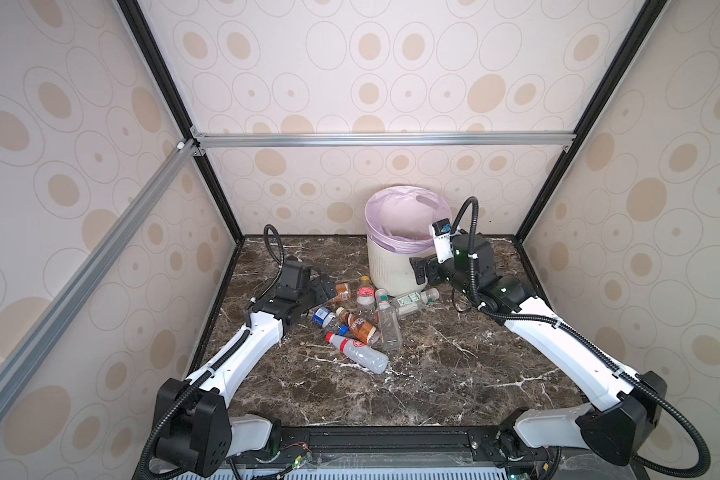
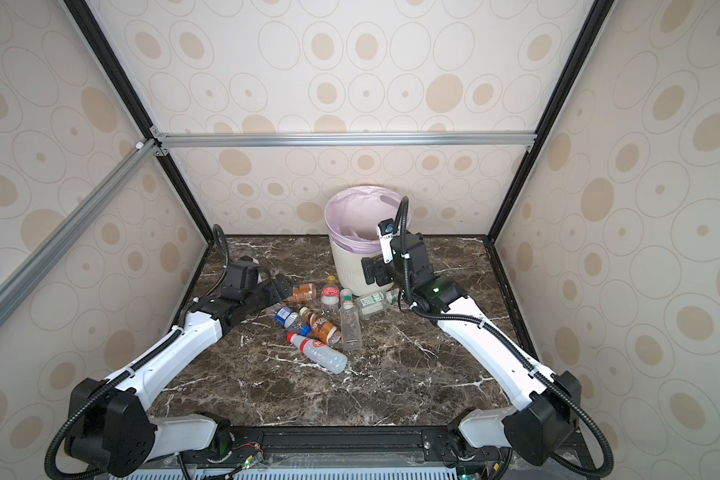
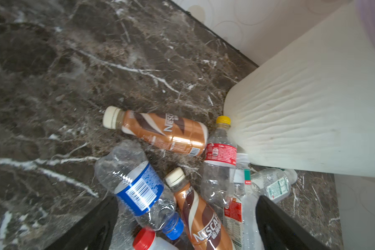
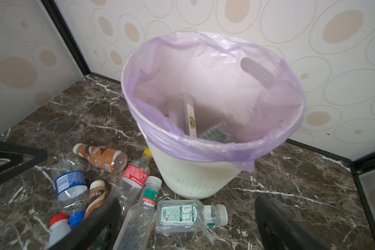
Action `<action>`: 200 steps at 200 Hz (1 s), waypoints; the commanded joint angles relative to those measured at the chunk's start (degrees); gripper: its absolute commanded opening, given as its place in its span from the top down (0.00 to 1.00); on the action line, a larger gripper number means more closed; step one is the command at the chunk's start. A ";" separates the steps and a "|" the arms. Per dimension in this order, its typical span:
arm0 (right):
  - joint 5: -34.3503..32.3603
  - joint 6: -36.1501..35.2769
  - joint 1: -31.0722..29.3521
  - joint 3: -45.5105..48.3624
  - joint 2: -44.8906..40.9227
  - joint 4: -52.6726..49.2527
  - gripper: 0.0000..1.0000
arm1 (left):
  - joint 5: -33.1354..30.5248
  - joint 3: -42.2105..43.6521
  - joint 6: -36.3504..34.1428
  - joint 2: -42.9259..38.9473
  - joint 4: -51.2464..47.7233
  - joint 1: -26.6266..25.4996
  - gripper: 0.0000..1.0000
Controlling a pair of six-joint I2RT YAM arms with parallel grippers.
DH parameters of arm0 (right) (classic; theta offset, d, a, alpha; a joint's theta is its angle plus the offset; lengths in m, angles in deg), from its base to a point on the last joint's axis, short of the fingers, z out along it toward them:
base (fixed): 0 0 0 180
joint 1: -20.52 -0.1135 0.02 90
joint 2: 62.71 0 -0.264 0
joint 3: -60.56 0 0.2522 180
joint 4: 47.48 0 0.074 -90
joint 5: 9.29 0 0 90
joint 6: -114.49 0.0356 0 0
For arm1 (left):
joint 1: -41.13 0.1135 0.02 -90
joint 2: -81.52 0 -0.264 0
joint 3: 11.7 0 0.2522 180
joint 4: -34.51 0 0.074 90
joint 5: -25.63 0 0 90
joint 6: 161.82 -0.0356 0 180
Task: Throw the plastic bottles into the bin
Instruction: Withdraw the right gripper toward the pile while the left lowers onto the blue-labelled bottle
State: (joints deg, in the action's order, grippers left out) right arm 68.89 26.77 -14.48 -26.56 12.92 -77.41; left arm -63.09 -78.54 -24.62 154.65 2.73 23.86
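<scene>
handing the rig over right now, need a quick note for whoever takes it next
Left gripper: open, empty, low over the bottle pile, the blue-labelled bottle just ahead of it.
Right gripper: open, empty, in front of the bin, above the squat clear bottle.
Done: at least two items are in the bin, what looks like a clear bottle and a green bottle.
Left: seven bottles lie on the table in front of the bin, all still to be picked up and dropped in.
</scene>
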 commanded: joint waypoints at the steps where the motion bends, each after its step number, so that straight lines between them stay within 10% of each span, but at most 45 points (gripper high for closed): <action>1: -3.24 -1.22 -3.37 2.44 -0.96 4.71 0.01 | -3.79 2.29 7.20 -2.10 -2.43 0.88 0.01; 200: -6.88 -1.75 -13.67 12.22 0.46 15.58 0.01 | -0.84 5.77 18.36 13.48 6.05 5.02 0.02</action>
State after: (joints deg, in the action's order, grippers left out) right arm 63.08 25.02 -27.79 -15.63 14.28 -64.16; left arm -61.97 -72.07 -8.57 166.93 8.06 28.12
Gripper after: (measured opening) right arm 0.992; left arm 0.985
